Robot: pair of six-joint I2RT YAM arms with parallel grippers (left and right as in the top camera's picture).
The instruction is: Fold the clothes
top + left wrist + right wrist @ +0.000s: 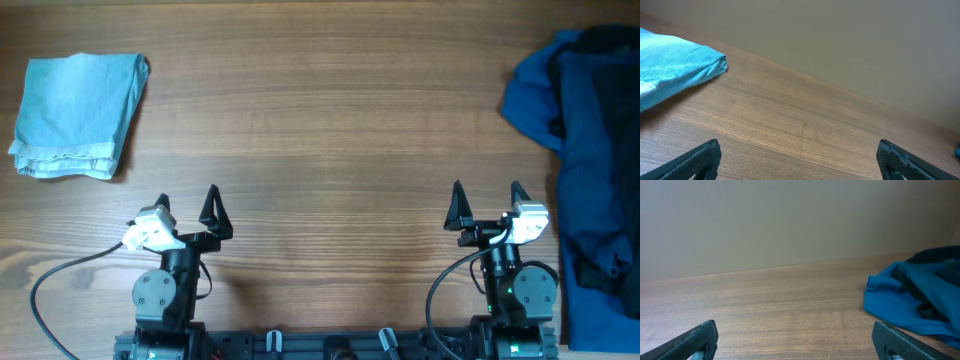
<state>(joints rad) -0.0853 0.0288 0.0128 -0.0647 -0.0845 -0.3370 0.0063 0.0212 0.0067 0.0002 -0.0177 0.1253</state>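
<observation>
A folded light-blue garment (78,113) lies at the far left of the wooden table; its corner shows in the left wrist view (675,67). A crumpled pile of dark-blue clothes (590,150) lies along the right edge and shows at the right of the right wrist view (915,297). My left gripper (188,207) is open and empty near the front left, over bare wood (797,155). My right gripper (488,203) is open and empty near the front right, just left of the dark-blue pile (795,335).
The wooden table (320,120) has bare wood between the two lots of clothes. Both arm bases stand at the front edge, with a black cable (60,285) looping at the front left. A plain wall (790,220) rises behind the table.
</observation>
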